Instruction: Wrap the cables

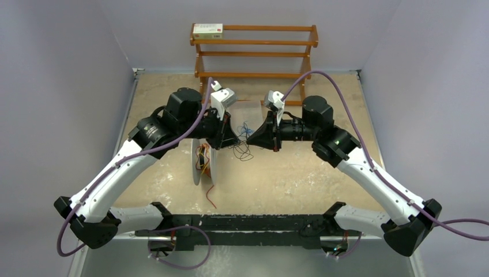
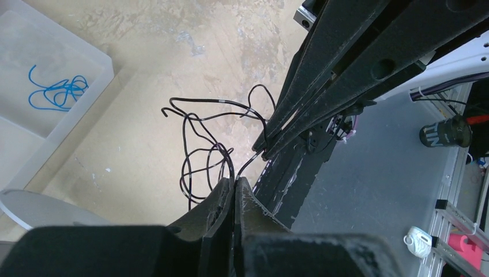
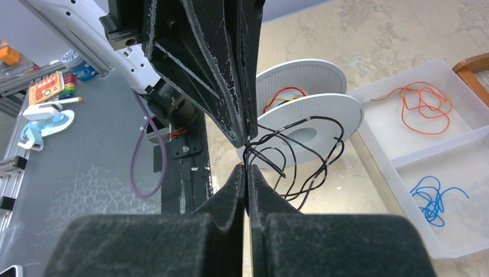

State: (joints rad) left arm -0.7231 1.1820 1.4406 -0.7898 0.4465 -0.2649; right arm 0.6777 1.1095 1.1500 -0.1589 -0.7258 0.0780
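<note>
A thin black cable (image 1: 242, 151) hangs in a loose tangle between my two grippers, just right of the grey-white spool (image 1: 204, 164). My left gripper (image 2: 235, 182) is shut on one strand of the black cable (image 2: 199, 147). My right gripper (image 3: 247, 168) is shut on the same black cable (image 3: 311, 167), its tips almost touching the left gripper's tips. In the top view the left gripper (image 1: 235, 140) and the right gripper (image 1: 252, 138) meet tip to tip. Red and orange cables (image 3: 282, 93) lie wound between the spool's flanges (image 3: 323, 109). A red cable end (image 1: 210, 195) trails toward the near edge.
A clear divided tray (image 3: 375, 144) behind the grippers holds a loose orange cable (image 3: 421, 101) and a blue cable (image 3: 435, 196); the blue one also shows in the left wrist view (image 2: 57, 92). A wooden rack (image 1: 254, 55) with a small box (image 1: 207, 30) stands at the back.
</note>
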